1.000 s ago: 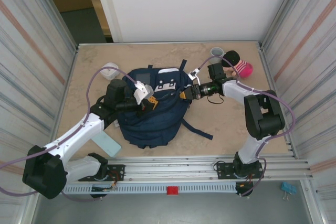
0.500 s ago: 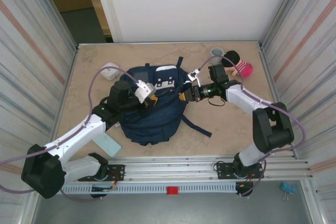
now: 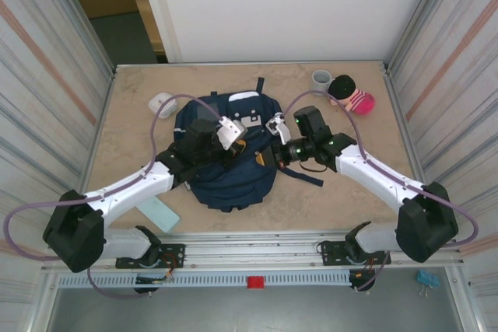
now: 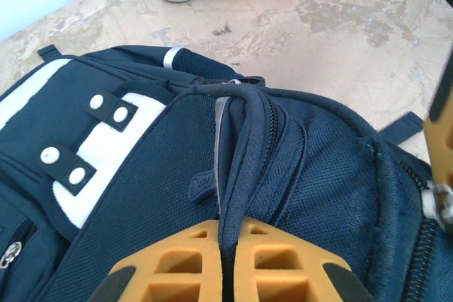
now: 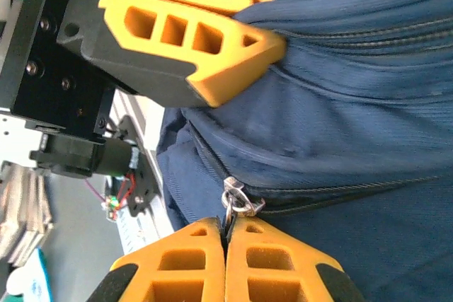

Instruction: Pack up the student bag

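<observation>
My big navy blue cloth backpack (image 3: 229, 172) lies in the middle of the pale stone worktop (image 3: 136, 126), between my two arms. My left tool (image 4: 228, 238) is squeezed tight on a raised fold of the bag's cloth. My right tool (image 5: 225, 231) is pinched together on the small silver zip pull (image 5: 238, 203), close beside my left tool.
</observation>
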Robot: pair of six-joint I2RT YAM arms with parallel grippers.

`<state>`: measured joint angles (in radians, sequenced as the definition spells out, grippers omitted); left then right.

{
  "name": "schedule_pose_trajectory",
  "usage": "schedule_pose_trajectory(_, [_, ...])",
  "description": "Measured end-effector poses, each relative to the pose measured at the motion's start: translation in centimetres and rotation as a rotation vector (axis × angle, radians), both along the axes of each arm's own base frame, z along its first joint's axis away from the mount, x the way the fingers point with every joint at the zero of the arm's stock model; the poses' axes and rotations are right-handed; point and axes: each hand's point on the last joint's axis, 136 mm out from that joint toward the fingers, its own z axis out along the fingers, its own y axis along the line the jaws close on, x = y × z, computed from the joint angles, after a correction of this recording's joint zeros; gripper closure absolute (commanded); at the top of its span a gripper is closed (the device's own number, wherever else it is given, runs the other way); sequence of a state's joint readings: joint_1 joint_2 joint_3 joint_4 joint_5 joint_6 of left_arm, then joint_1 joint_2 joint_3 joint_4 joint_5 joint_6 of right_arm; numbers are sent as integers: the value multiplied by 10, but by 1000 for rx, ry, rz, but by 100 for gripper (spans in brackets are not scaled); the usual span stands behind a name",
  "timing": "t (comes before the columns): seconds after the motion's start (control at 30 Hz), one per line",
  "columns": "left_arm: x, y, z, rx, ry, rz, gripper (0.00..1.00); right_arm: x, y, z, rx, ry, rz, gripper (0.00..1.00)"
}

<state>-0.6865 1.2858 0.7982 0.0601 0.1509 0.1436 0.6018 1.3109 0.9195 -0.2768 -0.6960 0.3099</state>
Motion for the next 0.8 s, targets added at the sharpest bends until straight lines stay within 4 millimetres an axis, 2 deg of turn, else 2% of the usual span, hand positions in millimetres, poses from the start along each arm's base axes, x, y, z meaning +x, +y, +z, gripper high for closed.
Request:
schedule_pose_trajectory(0.1, [-2,-4,-4,-10,22,-11,100,-5,2,-6,-15,14,-53,88])
schedule_pose_trajectory(0.2, [-2,-7,-3,-24,23,-20,100,-7,1,-5,-12,43,-89,73])
schedule_pose_trajectory(0.3, [3,-7,4,-48,1,-17,100,-14,-2,11,33,66,-102,62])
schedule_pose_trajectory(0.47, [4,-7,8,-89,2,-52,100,-11,-19,52,149,108,-205,58])
schedule_pose_trajectory(0.57, [1,-8,9,-106,12,-84,100,-6,-28,61,184,152,-276,54])
schedule_pose_trajectory(0.67, [-4,-8,8,-118,21,-113,100,3,-35,56,196,245,-350,53])
schedule_pose_trajectory(0.8, [-9,-10,10,-139,35,-156,100,20,-40,30,190,405,-453,53])
